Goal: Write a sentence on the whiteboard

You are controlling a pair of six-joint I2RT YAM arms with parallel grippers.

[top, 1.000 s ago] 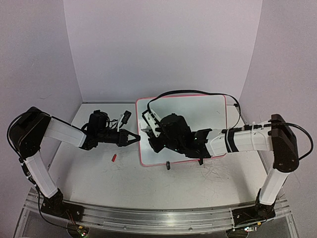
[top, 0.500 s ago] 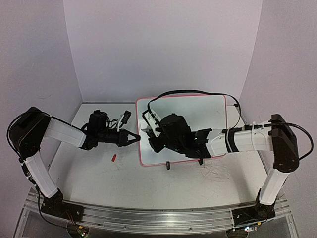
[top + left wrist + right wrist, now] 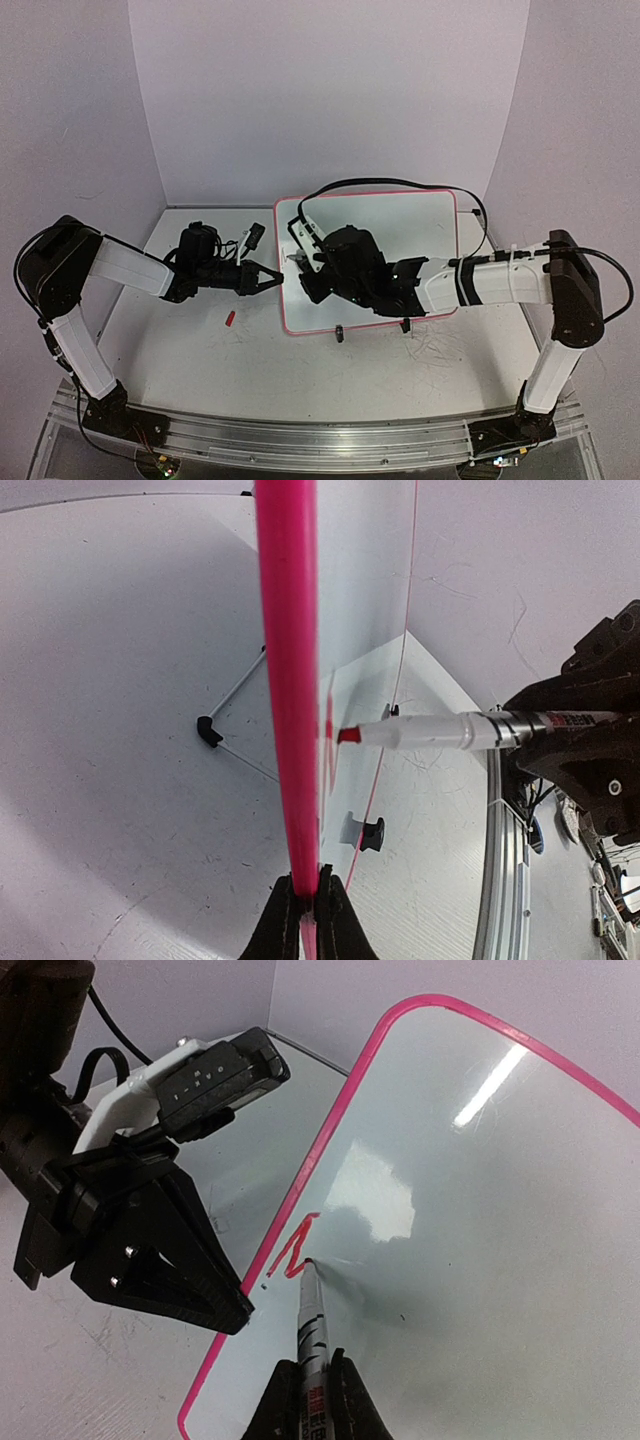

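The left gripper [image 3: 308, 892] pinches the whiteboard [image 3: 480, 1210] rim; the right gripper [image 3: 312, 1385] grips a marker [image 3: 313, 1310], tip on the begun sentence [image 3: 293, 1250] near that rim.

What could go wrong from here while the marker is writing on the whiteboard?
The left gripper pinches only the thin pink rim of the whiteboard, so pressure from the marker could twist or slip the propped board. The right gripper holds the marker far back from its tip, so it may pivot and smear the red stroke. That stroke lies close to the rim, where the two grippers might collide.
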